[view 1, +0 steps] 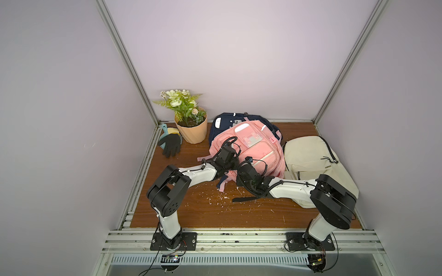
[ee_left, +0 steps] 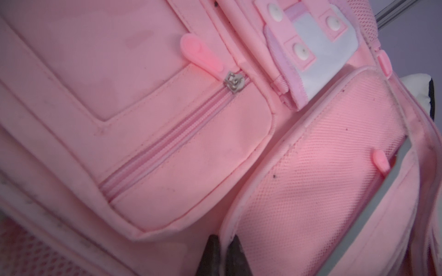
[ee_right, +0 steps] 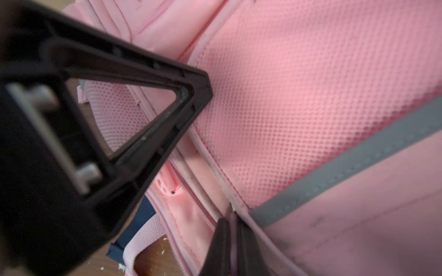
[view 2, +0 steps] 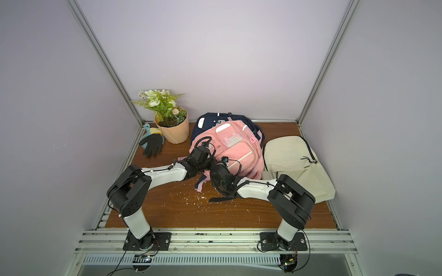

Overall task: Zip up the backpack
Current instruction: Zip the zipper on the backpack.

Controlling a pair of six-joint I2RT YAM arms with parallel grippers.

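Note:
The pink backpack (view 1: 253, 148) (view 2: 235, 145) lies face up in the middle of the wooden table. My left gripper (ee_left: 223, 241) is shut on the pink piping at the edge of the mesh front pocket (ee_left: 311, 191). My right gripper (ee_right: 233, 222) is shut on the same piping, close to the grey strip (ee_right: 346, 167). In the right wrist view the left gripper's black fingers (ee_right: 134, 114) rest against that pocket edge. A silver zip slider (ee_left: 233, 83) with a pink pull tab (ee_left: 198, 55) sits at the end of a closed pocket zip. Beside the right gripper a zip (ee_right: 177, 188) stands parted.
A navy backpack (view 1: 227, 120) lies under the pink one, and a cream backpack (view 1: 308, 157) sits to its right. A potted plant (view 1: 191, 130) and a black glove (view 1: 171, 144) are at the back left. White crumbs (view 1: 220, 198) and a black strap (view 1: 244, 199) lie in front.

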